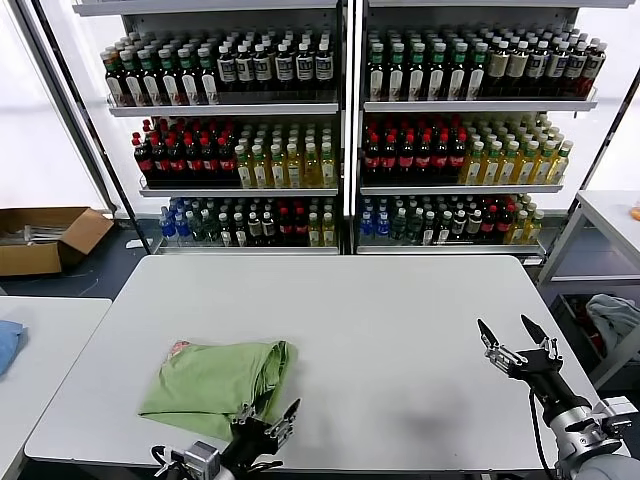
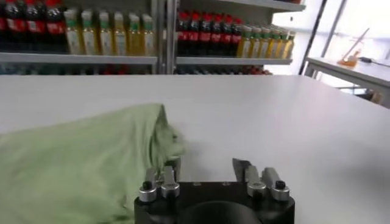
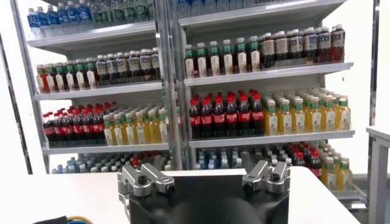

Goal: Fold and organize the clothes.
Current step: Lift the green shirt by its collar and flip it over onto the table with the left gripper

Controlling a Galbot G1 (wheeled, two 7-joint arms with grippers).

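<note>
The clothes are one light green shirt, folded into a rough rectangle near the front left of the white table. A small red-and-white patch peeks out at its far left corner. My left gripper sits low at the shirt's front right corner. In the left wrist view the left gripper is open, with one finger right at the edge of the shirt and nothing between the jaws. My right gripper hovers open over the table's right front, far from the shirt, and holds nothing.
Behind the table stand shelves of bottles. A cardboard box lies on the floor at the left. A side table at the left carries a blue cloth. Another table and a grey cloth are at the right.
</note>
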